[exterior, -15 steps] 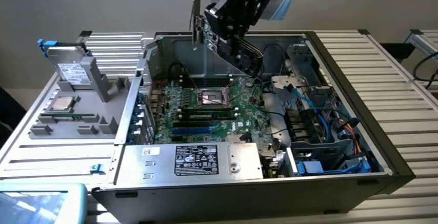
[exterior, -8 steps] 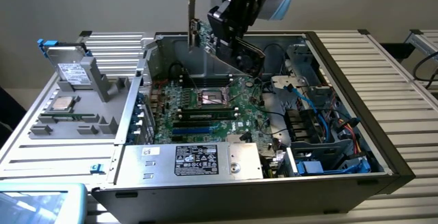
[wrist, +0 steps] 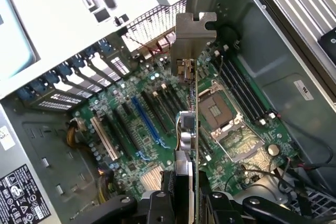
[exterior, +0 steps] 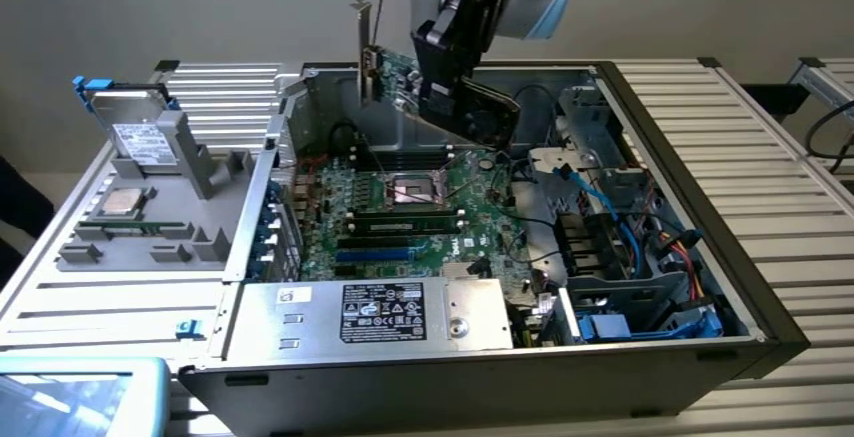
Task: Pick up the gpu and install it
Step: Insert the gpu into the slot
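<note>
The gpu [exterior: 398, 75] hangs in the air above the back of the open computer case [exterior: 694, 207], its silver bracket [exterior: 363, 42] pointing up and its green card tilted. My gripper [exterior: 451, 62] is shut on it from above. In the wrist view the gpu [wrist: 195, 124] appears edge-on, with the bracket [wrist: 194, 34] at its far end and the black fingers [wrist: 164, 205] clamped on either side of it. Below it lies the large green motherboard [wrist: 131, 145] with its blue slot [wrist: 147, 121] and several black slots, clearly apart from the card.
On the motherboard [exterior: 350, 182] are the square CPU socket [exterior: 416, 193] and memory sticks [exterior: 407, 223]. A power supply [exterior: 387, 312] fills the case's near end; drive bays and cables [exterior: 627, 257] lie on the exterior view's right. A grey parts tray [exterior: 147, 217] stands on the left.
</note>
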Controlling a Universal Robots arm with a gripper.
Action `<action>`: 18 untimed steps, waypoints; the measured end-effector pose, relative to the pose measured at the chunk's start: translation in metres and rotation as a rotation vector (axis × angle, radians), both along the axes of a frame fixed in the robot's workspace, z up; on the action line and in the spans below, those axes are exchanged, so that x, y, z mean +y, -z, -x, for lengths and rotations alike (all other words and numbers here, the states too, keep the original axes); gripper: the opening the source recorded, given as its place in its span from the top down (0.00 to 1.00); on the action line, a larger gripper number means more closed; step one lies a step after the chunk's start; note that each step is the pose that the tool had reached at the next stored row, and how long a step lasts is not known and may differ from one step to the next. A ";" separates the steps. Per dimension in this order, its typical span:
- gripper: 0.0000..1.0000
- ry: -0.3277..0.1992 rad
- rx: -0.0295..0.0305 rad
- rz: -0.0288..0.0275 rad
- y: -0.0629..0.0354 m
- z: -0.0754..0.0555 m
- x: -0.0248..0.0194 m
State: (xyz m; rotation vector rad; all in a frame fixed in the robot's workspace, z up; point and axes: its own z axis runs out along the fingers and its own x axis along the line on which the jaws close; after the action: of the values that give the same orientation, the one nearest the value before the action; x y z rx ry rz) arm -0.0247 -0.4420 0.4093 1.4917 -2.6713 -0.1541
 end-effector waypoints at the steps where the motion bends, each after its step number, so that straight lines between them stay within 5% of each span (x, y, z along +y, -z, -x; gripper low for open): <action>1: 0.72 -0.017 -0.0017 0.0028 0.0002 0.000 0.0000; 10: 0.72 -0.147 -0.0172 0.0362 0.0018 0.000 0.0000; 18: 0.72 -0.256 -0.0634 0.0446 0.0050 0.000 0.0005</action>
State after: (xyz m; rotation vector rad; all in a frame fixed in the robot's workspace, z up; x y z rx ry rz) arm -0.0247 -0.4415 0.4043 1.8333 -2.4807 -0.0310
